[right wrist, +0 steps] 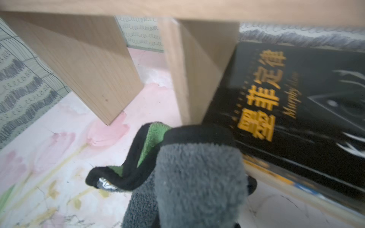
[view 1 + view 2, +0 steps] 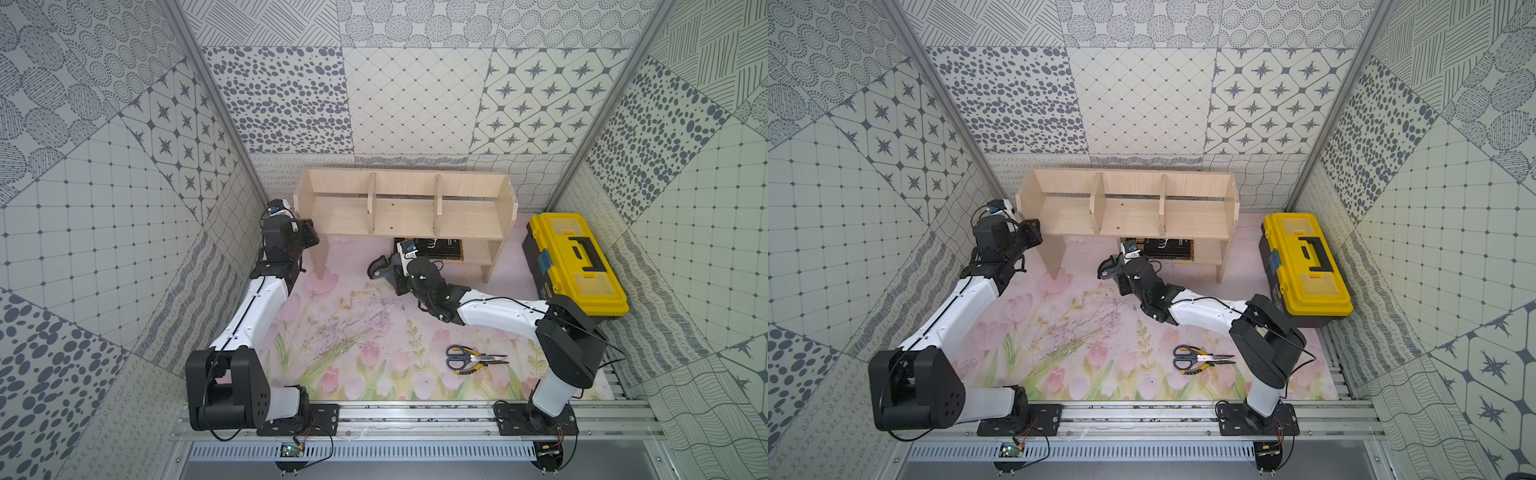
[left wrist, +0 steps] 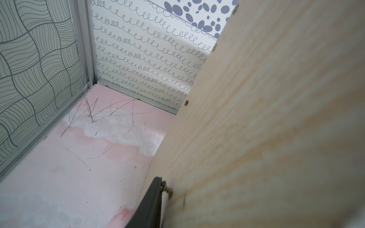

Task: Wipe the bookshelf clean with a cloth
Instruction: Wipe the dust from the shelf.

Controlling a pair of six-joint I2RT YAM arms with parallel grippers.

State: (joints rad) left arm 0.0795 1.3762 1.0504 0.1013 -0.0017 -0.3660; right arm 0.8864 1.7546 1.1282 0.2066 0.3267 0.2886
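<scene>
The pale wood bookshelf stands against the back wall, with small brown spots on its middle bay. My left gripper is at the front edge of the shelf's left side panel. One dark finger lies against that panel's outer face, the panel runs between the jaws, and the other finger is hidden. My right gripper hangs low before the lower shelf, shut on the cloth. The cloth is dark grey with a green inner face and covers the fingers.
A black book with gold lettering lies on the small lower shelf, close behind the cloth. A yellow and black toolbox sits at the right. Blue-handled scissors and pliers lie on the flowered mat in front.
</scene>
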